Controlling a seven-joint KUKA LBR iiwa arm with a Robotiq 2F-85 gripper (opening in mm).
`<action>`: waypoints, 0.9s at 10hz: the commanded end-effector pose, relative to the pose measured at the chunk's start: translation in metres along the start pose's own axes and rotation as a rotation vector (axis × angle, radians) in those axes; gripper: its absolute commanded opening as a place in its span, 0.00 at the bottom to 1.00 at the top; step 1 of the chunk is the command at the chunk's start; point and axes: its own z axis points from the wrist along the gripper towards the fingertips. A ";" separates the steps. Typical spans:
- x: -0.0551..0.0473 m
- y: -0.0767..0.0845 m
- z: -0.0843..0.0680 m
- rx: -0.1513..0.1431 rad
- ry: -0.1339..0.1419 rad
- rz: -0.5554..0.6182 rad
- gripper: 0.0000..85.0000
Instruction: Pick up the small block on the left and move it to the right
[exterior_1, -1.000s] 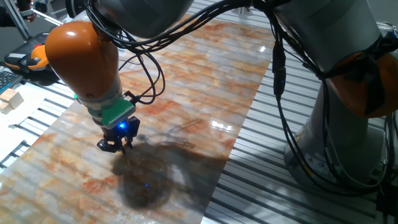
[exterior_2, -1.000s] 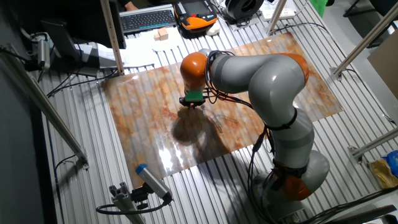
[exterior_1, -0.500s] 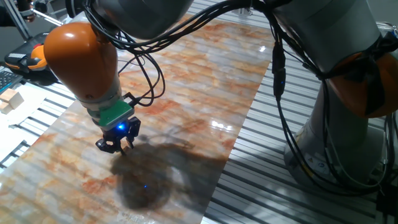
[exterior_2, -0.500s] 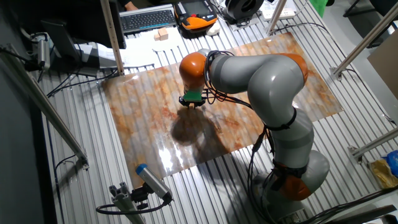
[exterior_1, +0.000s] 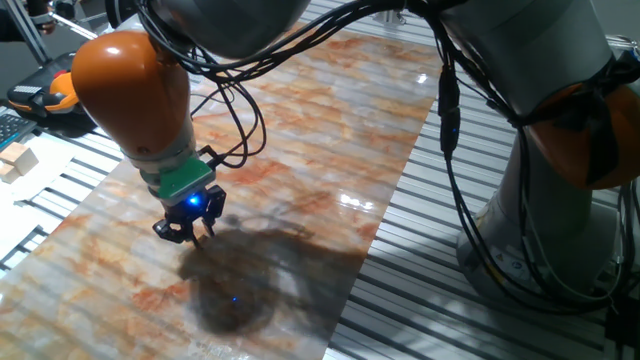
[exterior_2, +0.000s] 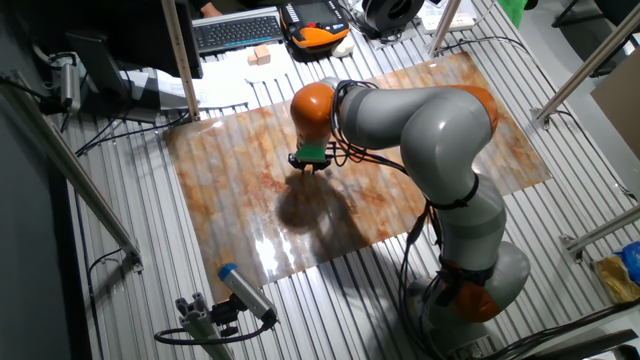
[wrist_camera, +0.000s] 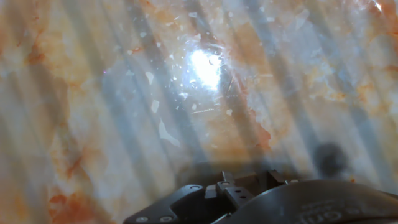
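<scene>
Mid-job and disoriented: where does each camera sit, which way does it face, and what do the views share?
One fixed view: raised above the table, looking down at a slant on the marbled mat; shows the gripper, orange wrist and grey arm.
The other fixed view: high overhead, looking down on the mat; shows the whole arm and base.
Hand view: on the hand, facing down at the mat; only the hand's dark housing shows.
Shared: both fixed views show the gripper and pale blocks.

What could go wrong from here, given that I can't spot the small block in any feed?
1. The gripper hangs low over the marbled mat, and no view shows a small block between or near its fingers; it holds none, so it may travel empty.
2. In the hand view, glare and shadow stripes wash out the mat's mottled pattern, so a tiny tan cube could go unnoticed.
3. The dangling cables hang close above the wrist and might snag.
</scene>
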 end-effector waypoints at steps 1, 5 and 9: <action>-0.001 -0.001 -0.004 -0.005 0.002 -0.001 0.40; 0.002 -0.004 -0.017 -0.016 0.003 -0.004 0.20; 0.002 -0.012 -0.040 -0.019 0.014 -0.017 0.00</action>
